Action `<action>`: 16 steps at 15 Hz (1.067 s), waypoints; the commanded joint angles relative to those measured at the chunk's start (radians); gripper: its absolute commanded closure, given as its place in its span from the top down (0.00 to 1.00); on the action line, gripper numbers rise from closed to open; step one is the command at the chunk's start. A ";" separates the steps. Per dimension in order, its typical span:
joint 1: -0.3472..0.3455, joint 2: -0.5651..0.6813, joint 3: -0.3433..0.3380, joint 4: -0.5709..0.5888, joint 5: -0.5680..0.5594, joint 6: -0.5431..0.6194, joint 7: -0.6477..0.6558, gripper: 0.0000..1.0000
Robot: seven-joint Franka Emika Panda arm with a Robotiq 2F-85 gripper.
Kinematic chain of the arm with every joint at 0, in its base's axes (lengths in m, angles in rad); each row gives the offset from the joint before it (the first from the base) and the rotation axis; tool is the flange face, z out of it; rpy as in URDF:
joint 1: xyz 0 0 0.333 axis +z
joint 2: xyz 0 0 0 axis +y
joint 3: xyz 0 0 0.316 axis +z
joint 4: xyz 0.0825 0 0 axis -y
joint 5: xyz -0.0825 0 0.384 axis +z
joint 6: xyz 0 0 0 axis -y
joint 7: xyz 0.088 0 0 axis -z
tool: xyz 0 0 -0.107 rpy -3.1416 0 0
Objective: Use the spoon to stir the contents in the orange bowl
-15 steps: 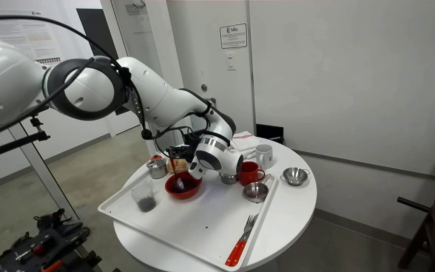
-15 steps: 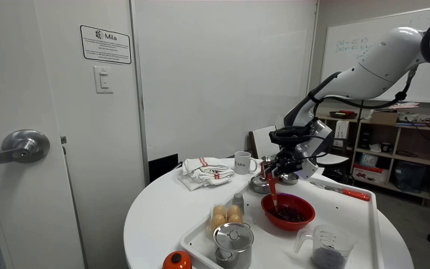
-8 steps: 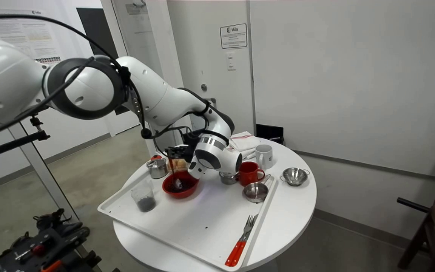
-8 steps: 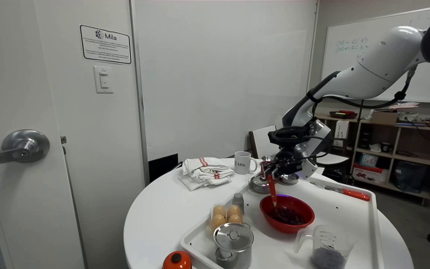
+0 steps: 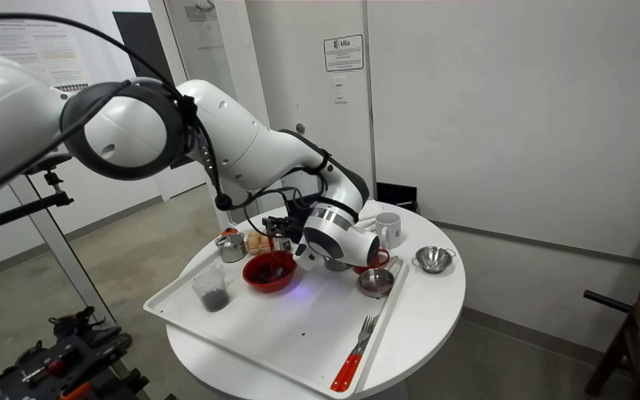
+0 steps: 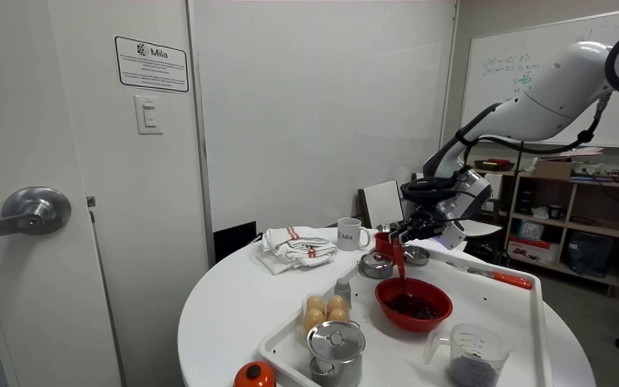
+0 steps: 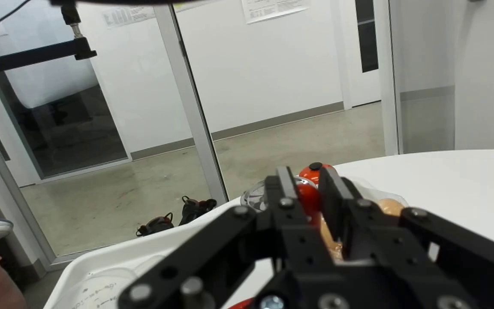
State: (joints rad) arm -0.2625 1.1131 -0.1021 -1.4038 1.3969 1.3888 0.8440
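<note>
Spoon held upright, bowl directly beneath the jaws

The spoon [image 6: 400, 264] is held by its upper end: in the wrist view its red handle [image 7: 308, 199] is seen pinched between the jaws, which are closed to about the handle's thickness. In both exterior views the jaws are poised above the orange bowl [image 6: 414, 324], clear of its rim, and the long axis of the spoon is run steeply down from them into it, nearly upright with a slight lean. The lower end is placed nearer the far wall than the near one in an exterior view, at the dark contents [image 6: 418, 308]; the metal head cannot be told surely from them. The bowl is borne by the white tray [image 5: 309, 316] on the bench [image 5: 423, 311], with the measuring cup [image 6: 473, 350] set near it.

Stirring is judged to be in hand. The coming move is thought to turn on the bowl lying below the jaws rather than to one side: a level sweep toward the opposite wall would be called for, kept inside the rim, since the bowl might be pushed along the tray if its wall were pressed.
</note>
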 commanded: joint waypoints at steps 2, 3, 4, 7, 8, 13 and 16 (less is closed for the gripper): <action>0.015 -0.095 -0.008 -0.082 -0.008 0.014 -0.028 0.05; 0.028 -0.120 -0.013 -0.098 -0.019 0.021 -0.025 0.05; 0.040 -0.144 -0.018 -0.113 -0.030 0.028 -0.021 0.05; 0.071 -0.206 -0.025 -0.149 -0.065 0.035 -0.004 0.05; 0.080 -0.225 -0.026 -0.159 -0.078 0.036 0.001 0.05; 0.154 -0.336 -0.077 -0.240 -0.215 0.109 0.055 0.05; 0.192 -0.398 -0.108 -0.296 -0.333 0.166 0.101 0.05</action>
State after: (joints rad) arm -0.1159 0.8125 -0.1724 -1.6001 1.1569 1.4912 0.9017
